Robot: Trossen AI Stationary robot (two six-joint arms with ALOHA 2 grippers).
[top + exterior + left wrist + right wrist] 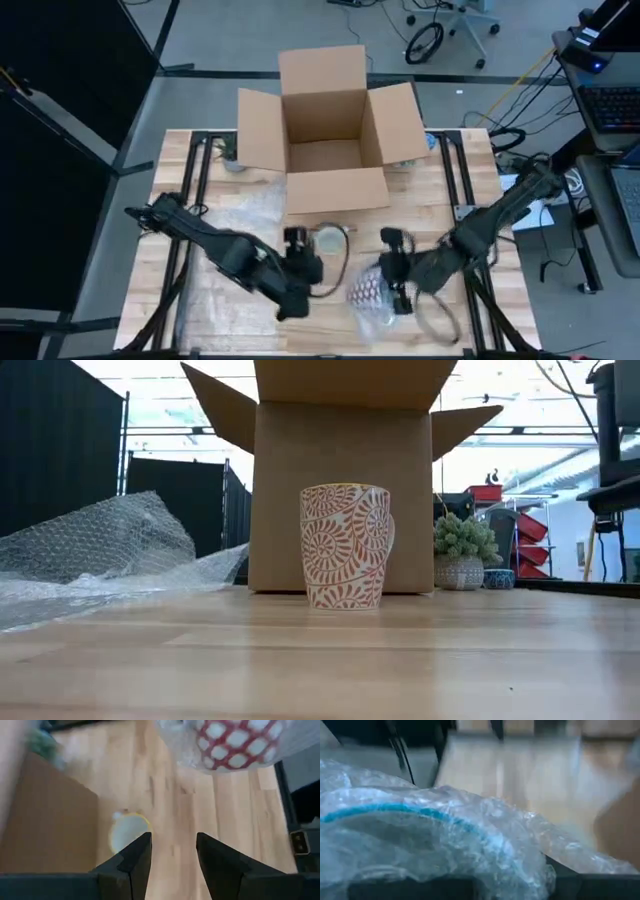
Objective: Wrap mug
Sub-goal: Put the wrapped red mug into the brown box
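Presently: one mug (pixel 346 546), unwrapped, upright on bench (pixel 320 660) before cardboard box (pixel 325 130).
Left gripper (pixel 172 852) spread above mug; right gripper (pixel 392 270) pinching a bubble-wrapped item (pixel 367 292). Wrapping of mug outstanding.

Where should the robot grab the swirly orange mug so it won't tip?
Probably by the rim, from straight above. The cream ceramic mug with orange swirls stands upright with its mouth open upward, and the left gripper hangs over it, jaws open. One jaw could go inside the wall, one outside.
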